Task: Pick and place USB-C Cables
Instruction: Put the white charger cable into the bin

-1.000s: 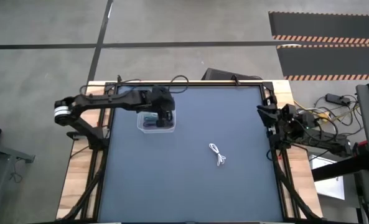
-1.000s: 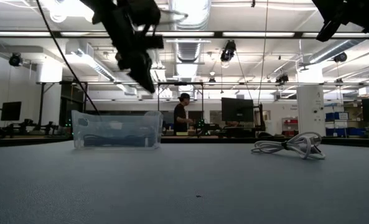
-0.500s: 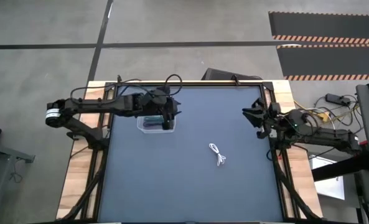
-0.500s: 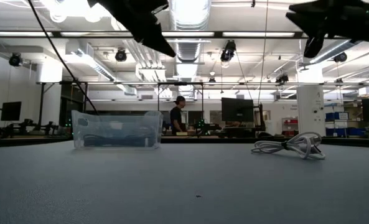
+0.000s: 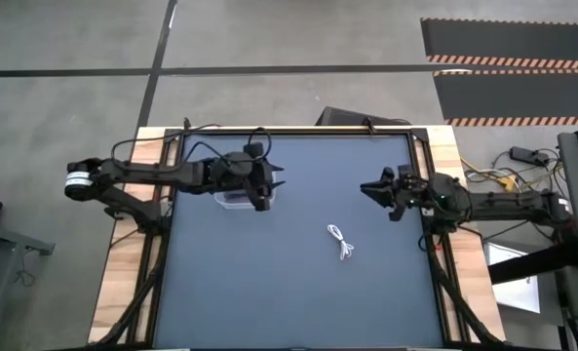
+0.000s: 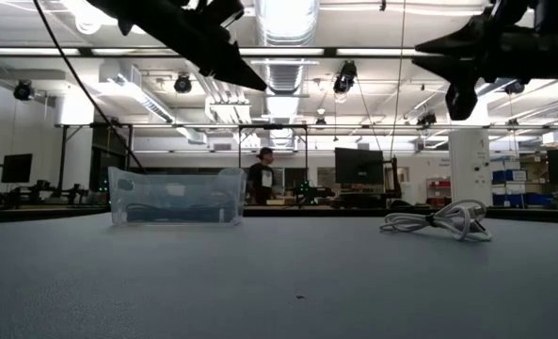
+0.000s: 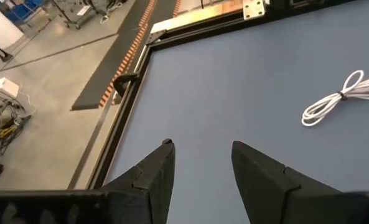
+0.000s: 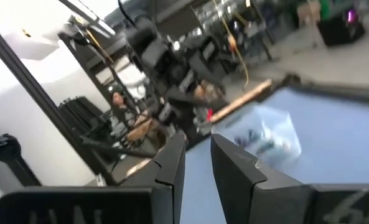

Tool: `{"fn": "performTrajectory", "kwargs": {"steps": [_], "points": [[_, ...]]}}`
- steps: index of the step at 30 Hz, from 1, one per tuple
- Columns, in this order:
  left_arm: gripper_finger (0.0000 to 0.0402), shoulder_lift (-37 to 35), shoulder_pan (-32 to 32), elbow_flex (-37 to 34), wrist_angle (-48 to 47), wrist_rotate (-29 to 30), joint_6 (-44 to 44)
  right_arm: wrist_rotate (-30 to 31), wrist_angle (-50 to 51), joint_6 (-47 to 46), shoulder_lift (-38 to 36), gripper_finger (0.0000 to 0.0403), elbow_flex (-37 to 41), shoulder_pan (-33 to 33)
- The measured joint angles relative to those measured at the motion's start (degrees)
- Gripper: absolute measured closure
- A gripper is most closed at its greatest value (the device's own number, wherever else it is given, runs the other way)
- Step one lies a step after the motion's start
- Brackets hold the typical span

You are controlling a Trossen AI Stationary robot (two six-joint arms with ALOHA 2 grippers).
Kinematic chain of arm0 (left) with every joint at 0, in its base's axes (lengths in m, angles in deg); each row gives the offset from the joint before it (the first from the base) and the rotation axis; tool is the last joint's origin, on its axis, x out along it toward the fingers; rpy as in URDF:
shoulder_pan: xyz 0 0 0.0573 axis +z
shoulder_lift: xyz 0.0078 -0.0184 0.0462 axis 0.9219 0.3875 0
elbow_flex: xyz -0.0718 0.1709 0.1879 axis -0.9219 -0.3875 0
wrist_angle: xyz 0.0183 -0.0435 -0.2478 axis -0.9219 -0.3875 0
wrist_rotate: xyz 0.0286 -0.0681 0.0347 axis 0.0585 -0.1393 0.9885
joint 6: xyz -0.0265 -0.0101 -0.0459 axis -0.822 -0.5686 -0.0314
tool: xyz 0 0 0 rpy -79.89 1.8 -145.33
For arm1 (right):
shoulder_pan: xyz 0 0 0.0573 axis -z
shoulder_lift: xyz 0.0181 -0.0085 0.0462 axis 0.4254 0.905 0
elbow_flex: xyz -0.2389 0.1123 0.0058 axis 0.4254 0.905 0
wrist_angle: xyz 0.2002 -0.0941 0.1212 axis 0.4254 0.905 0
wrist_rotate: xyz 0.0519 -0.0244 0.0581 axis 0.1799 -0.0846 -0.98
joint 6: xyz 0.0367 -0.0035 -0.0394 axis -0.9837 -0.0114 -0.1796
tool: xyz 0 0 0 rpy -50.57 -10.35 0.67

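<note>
A clear plastic box [image 5: 232, 201] stands at the table's far left, with small cable bundles lying in it [image 6: 175, 211]. It also shows in the right wrist view [image 8: 268, 134]. One white cable bundle [image 5: 341, 242] lies on the mat right of the middle, and it shows in the low view [image 6: 438, 219] and the left wrist view [image 7: 336, 99]. My left gripper [image 5: 274, 185] hangs above the box's right end, open and empty [image 7: 200, 155]. My right gripper [image 5: 369, 187] is high over the table's right part, pointing toward the box, nearly closed and empty [image 8: 196, 149].
The blue-grey mat [image 5: 289, 292] has a black frame [image 5: 172, 234] around it, with wooden boards beside it. Cables and gear lie beyond the table's right edge [image 5: 503, 185]. A person [image 6: 257, 179] stands in the room far behind the table.
My left gripper has risen higher above the clear box and tipped from pointing steeply down to a flatter slant, pointing toward the table's right. My right gripper has swung from the table's right edge toward the left, out over the mat. The white cable and the box have stayed put.
</note>
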Motion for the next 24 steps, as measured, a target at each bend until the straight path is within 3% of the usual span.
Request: {"fn": "performTrajectory", "kwargs": {"steps": [7, 15, 24], "points": [[0.0258, -2.79, -0.04, -0.58, 0.37, 0.02, -1.11, 0.06, 16.10, -4.14, 4.59, 0.0335, -7.91, -3.40], [0.0258, -6.03, -0.20, -3.33, 0.48, 0.04, -3.49, 2.93, 49.86, -14.14, 14.32, 0.0335, -22.68, -5.14], [0.0258, -7.72, -0.20, -4.90, 0.84, 0.04, -4.06, 3.05, 68.51, -19.43, 27.48, 0.0335, -37.02, -7.59]]}}
